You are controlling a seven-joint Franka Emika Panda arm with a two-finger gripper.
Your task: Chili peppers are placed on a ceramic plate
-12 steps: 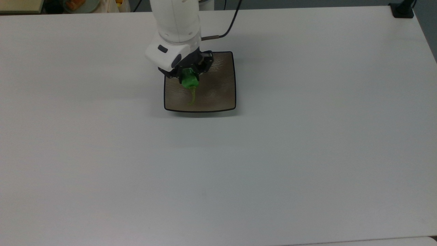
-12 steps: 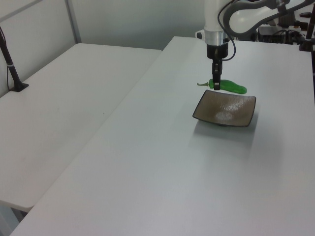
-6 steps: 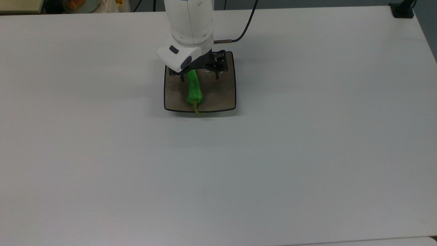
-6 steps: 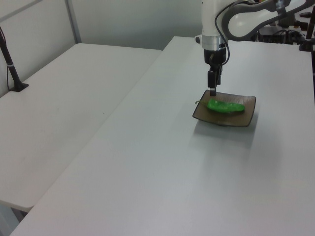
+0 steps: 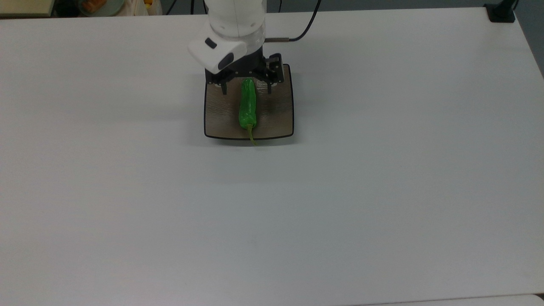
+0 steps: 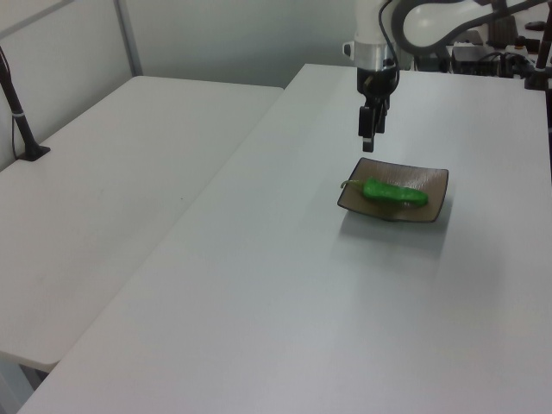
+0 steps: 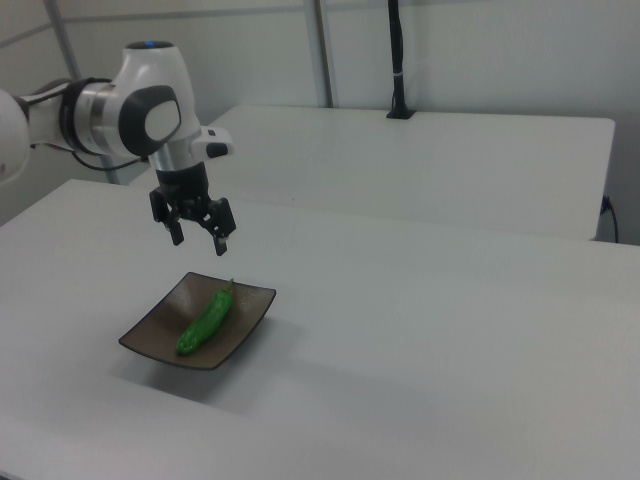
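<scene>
A bright green, elongated chili pepper (image 5: 247, 106) with a thin olive stem lies flat across the middle of a square, glossy brown-grey ceramic plate (image 5: 276, 114), stem tip reaching just past one plate edge. The plate rests on the white tabletop (image 5: 382, 191), nearer its far edge in the top view. The white arm's black two-finger gripper (image 7: 199, 237) hangs above the plate, fingers spread wide and holding nothing, clear of the pepper.

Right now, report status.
Gripper open, above plate. Pepper lying on plate, stem past the rim. Nothing in the way.
</scene>
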